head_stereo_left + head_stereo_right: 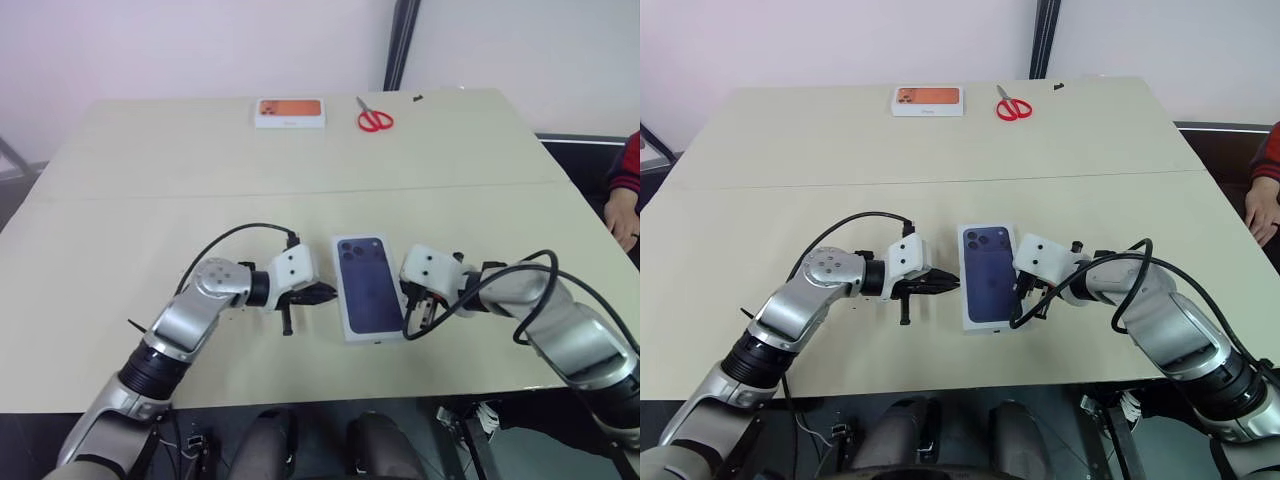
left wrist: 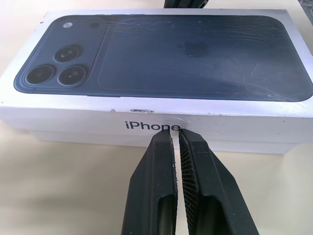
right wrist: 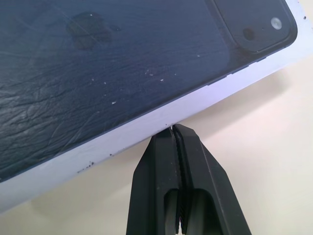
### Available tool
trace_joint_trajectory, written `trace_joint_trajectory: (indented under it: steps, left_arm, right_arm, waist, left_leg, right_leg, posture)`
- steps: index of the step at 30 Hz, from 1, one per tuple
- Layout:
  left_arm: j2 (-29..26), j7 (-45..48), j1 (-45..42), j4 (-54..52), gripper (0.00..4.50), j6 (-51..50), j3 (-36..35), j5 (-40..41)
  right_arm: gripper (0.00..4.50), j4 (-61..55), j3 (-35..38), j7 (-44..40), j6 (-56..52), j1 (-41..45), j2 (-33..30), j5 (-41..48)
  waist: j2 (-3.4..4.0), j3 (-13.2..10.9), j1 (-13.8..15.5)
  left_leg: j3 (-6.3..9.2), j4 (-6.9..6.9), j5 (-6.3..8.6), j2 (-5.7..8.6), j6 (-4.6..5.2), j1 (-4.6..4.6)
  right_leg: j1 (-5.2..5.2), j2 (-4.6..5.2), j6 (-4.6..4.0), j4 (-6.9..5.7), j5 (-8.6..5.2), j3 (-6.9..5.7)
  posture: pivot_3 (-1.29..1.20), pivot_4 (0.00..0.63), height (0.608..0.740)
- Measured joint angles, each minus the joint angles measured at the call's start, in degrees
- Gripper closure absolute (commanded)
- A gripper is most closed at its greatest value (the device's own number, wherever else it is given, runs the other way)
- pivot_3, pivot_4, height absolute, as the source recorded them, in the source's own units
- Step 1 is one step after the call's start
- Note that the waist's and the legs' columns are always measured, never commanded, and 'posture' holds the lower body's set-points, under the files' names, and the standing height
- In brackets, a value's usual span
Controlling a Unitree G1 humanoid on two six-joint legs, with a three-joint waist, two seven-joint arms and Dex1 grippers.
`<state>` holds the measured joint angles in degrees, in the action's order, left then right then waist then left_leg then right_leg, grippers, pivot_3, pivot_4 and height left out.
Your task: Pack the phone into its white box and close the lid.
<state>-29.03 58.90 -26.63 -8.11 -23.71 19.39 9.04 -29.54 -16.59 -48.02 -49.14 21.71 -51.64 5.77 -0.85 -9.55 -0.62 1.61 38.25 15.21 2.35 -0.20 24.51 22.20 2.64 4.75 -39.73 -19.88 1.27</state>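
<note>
Now: lid [image 1: 367, 288] seated on white box [image 2: 161, 139], dark blue phone print facing up, camera cluster of the print at the far end; closed package lying flat on the beige counter [image 1: 300, 190], near its front edge, between the two arms. Phone itself not visible. Left claw [image 1: 322, 294] just at the package's left long side, fingers [image 2: 154, 166] pressed together, nothing between them; in the left wrist view, tips right at the lid's side wall, at the "iPhone" lettering; contact or a hair's gap, cannot tell. Right claw [image 3: 172, 131] at the package's right long side, also fully closed and empty, tips at the white edge of the lid top. Package seam visible along the side, lid skirt above the box base. At the counter's far edge, well apart: white box with orange picture [image 1: 290, 112], and red-handled scissors [image 1: 374, 119] just beside it. Person's hand [image 1: 626, 222] at the right edge of the head view.
</note>
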Motion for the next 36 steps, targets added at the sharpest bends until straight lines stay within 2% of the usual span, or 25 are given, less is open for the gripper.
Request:
trace_joint_trajectory:
  steps: [20,25,36]
  left_arm:
    - [-0.7,-0.04,0.56,0.01,4.2,-0.01,-0.07,0.53]
    - [-1.05,-0.28,0.65,0.03,4.2,-0.01,-0.7,1.04]
    - [0.41,-0.48,0.6,0.03,4.2,-0.28,-0.57,1.53]
  right_arm:
    - [4.44,0.05,0.39,-0.89,1.41,-0.97,-1.35,0.02]
    - [4.44,1.91,2.87,-1.61,3.28,-1.0,-3.55,0.03]
    - [4.44,1.29,7.72,-4.79,6.11,-2.78,-3.91,3.11]
  waist:
    - [0.0,0.0,0.0]
    - [0.0,0.0,0.04]
    - [0.0,0.0,0.08]
  left_leg:
    - [0.0,0.0,0.0,0.0,0.0,0.0]
    - [0.0,0.01,0.0,0.0,0.0,0.0]
    - [-0.01,0.01,0.0,0.0,0.0,0.0]
  right_leg:
    - [0.01,0.0,0.0,-0.02,0.0,0.0]
    - [0.0,0.0,0.0,-0.02,0.0,0.0]
    - [-0.01,0.0,0.0,-0.03,0.0,0.0]
  posture:
    - [0.0,0.15,0.74]
    - [0.0,0.15,0.74]
    - [0.0,0.15,0.74]
